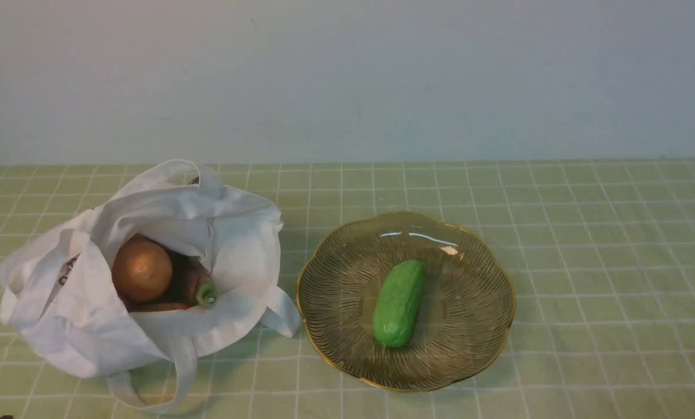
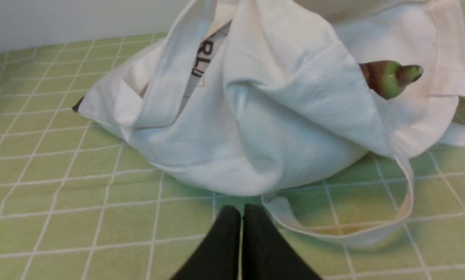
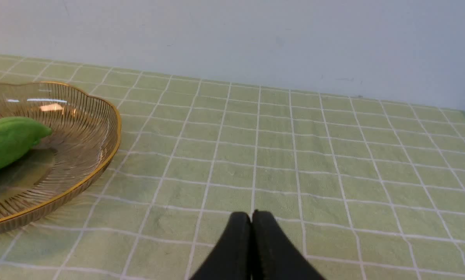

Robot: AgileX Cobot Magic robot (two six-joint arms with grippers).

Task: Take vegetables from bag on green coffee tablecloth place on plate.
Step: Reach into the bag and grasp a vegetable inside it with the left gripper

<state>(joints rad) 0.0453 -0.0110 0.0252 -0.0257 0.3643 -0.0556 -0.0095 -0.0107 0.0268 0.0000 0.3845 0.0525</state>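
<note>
Toward the left edge of the tabletop, bag (image 1: 79, 326) lies slumped on tablecloth (image 1: 585, 262), mouth open. Inside the mouth: round brown vegetable (image 1: 142, 270) on top, eggplant (image 1: 193, 285) just beside it with its green stem end pointing toward the plate, and a reddish-orange one (image 1: 161, 306) partly hidden beneath both. All three sit in the bag. Dark lettering (image 2: 203, 58) shows on a bag fold, only partly readable. One loop handle (image 2: 372, 229) lies flat on the tablecloth at the bag's near side. Another reaches toward the plate and ends just beside its rim.

Plate (image 1: 469, 349) sits around the middle of the tabletop, closer to the near edge than the far edge, just right of the bag. Cucumber (image 1: 399, 302) lies in the plate's centre, long axis roughly near-to-far, slightly slanted.

Left gripper (image 2: 242, 210): fingers pressed together, nothing between them, well above the tablecloth at the bag's near side, near the flat handle. It does not touch the tablecloth.

Right gripper (image 3: 251, 216): fingers also pressed together, holding nothing, over the tablecloth on the plate's right, apart from the rim.

Pale wall (image 1: 347, 75) runs along the far edge.
</note>
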